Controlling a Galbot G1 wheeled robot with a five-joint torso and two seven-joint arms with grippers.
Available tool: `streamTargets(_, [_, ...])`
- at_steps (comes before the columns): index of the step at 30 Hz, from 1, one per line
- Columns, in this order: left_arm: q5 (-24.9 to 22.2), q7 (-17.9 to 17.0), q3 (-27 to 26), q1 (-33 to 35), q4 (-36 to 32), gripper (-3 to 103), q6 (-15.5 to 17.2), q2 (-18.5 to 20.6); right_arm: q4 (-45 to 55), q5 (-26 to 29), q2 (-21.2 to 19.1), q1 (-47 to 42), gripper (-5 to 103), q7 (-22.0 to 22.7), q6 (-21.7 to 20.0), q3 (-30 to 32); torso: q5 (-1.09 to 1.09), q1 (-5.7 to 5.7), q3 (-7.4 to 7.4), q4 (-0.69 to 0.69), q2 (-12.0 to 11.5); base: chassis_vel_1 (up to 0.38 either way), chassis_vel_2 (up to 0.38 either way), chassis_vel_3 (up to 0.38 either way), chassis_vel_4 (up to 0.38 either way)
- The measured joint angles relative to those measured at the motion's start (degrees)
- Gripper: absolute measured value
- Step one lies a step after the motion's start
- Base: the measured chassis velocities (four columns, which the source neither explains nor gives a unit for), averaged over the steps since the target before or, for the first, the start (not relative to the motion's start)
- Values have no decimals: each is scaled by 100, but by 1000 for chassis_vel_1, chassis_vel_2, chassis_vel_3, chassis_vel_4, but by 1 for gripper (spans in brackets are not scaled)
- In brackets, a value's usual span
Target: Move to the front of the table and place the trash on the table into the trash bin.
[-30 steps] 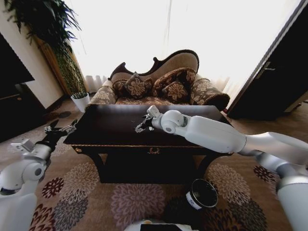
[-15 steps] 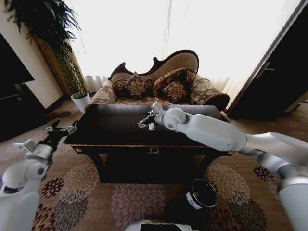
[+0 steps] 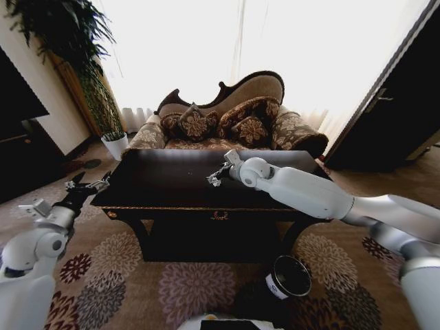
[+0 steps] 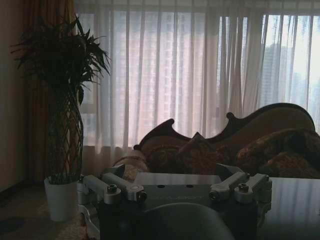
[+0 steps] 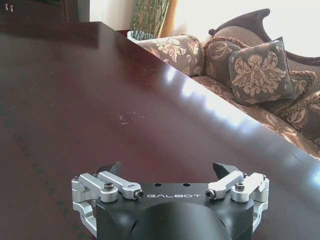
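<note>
Backlit curtains and a carved sofa [image 3: 227, 117] stand behind the table [image 3: 165, 180]. Left gripper [image 3: 87, 185] hangs parked off the table's left end, jaws spread wide and empty. Right gripper [image 3: 216, 177] reaches low over the glossy top, fingers likewise parted with nothing between them, seemingly posed to pick; no trash is discernible on the wood. Trash bin [image 3: 290, 277] sits on the carpet below the front right, within dropping reach. "GALBOT" is legible on the right gripper's body.
</note>
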Motion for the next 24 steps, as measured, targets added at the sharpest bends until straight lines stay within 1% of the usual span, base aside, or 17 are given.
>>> streamTargets(2, [2,0,5,-2,0,100,0,0,24,8,-24,3,100,-1,1,6,0,0,0,0,0,0,0,0,0])
streamTargets(3, [9,0,14,-7,0,100,0,0,96,29,-110,4,100,-8,2,30,-1,0,0,0,0,0,0,0,0])
streamTargets(7, [16,1,25,-8,0,100,0,0,178,33,-245,-48,100,-30,4,65,-1,0,0,0,0,0,0,0,0])
streamTargets(9, [18,1,36,-8,-4,100,0,1,214,-35,-349,-161,100,-59,12,98,0,0,0,-1,0,0,0,0,0])
streamTargets(14, [20,2,44,8,-25,100,0,0,197,-144,-408,-364,100,-80,33,144,0,0,0,-1,0,0,0,0,0])
streamTargets(20, [21,2,-14,46,-29,100,0,15,182,-161,-388,-368,101,-136,38,154,0,0,0,0,0,0,0,0,0])
streamTargets(21, [21,2,-21,46,-29,100,0,18,183,-161,-384,-345,96,-143,42,153,0,0,0,0,0,0,0,0,0])
streamTargets(23, [21,2,-23,47,-29,100,0,18,186,-161,-383,-326,96,-150,45,149,-1,0,0,0,0,0,0,0,0])
streamTargets(24, [20,2,-23,47,-29,100,0,18,192,-161,-387,-314,92,-160,47,140,-1,0,0,0,0,0,0,0,0])
